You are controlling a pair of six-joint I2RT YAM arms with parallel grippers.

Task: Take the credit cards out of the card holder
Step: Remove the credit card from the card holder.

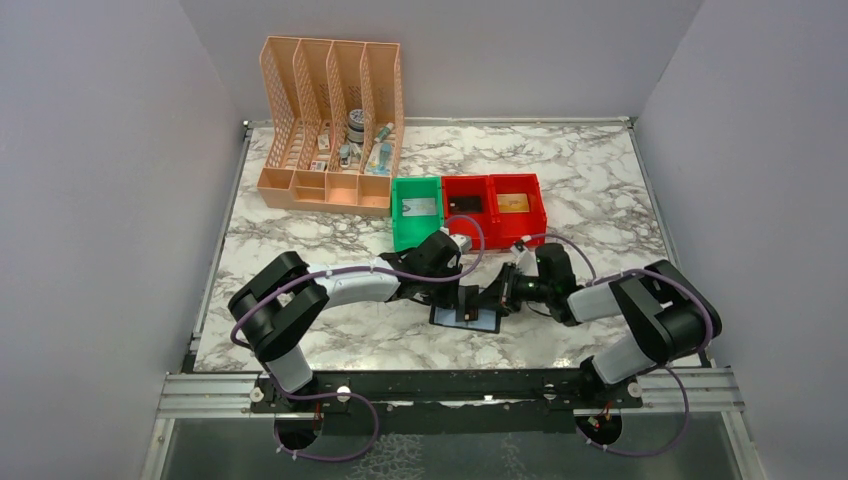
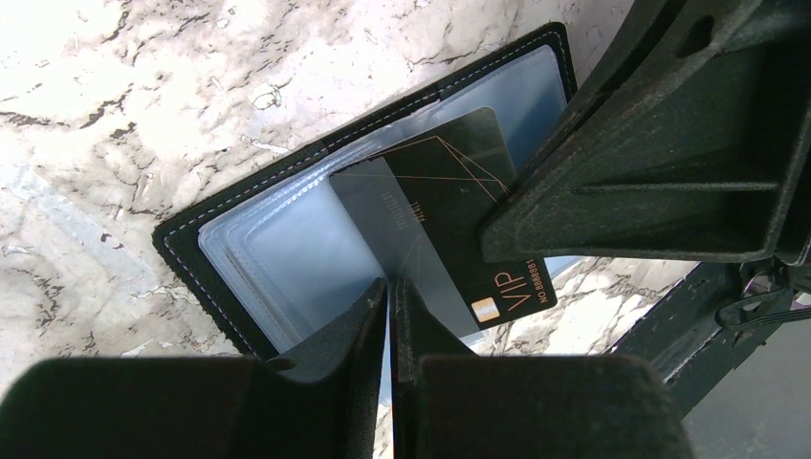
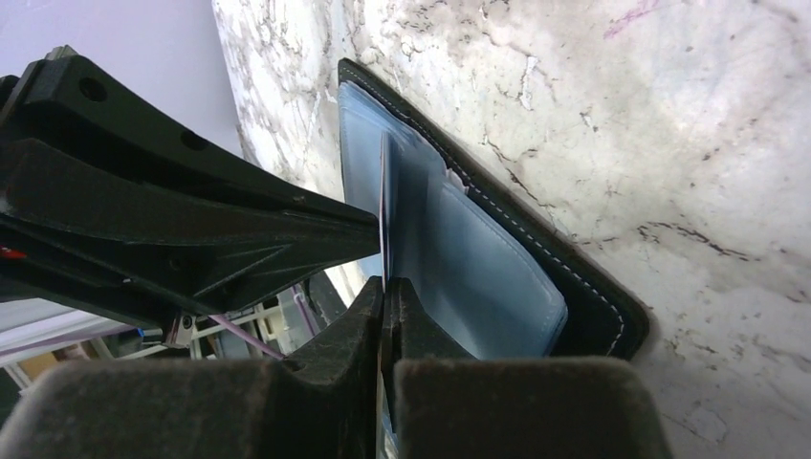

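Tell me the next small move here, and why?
Probably the right gripper should pull the black card farther out: it pinches the card, which sits partly inside the wallet, and the left gripper holds the wallet.

Peach lattice file organizer point(image 1: 330, 120) holding small sundries; green bin point(image 1: 400, 225), two red bins point(image 1: 466, 182) point(image 1: 517, 181) adjoining; marble-pattern table point(image 1: 600, 180).

The left gripper point(image 2: 389, 287), fingers drawn together, and the right gripper point(image 3: 384, 282), pinched on the black card point(image 2: 449, 191), meet tip to tip over the open card holder point(image 1: 485, 325), leaving hardly any way in there. Just behind, the green bin point(image 1: 415, 240) and red bins point(image 1: 468, 228) wall off the middle, and the peach file organizer point(image 1: 330, 190) fills the far left. Bare table point(image 1: 600, 190) lies open at the far right and near left.
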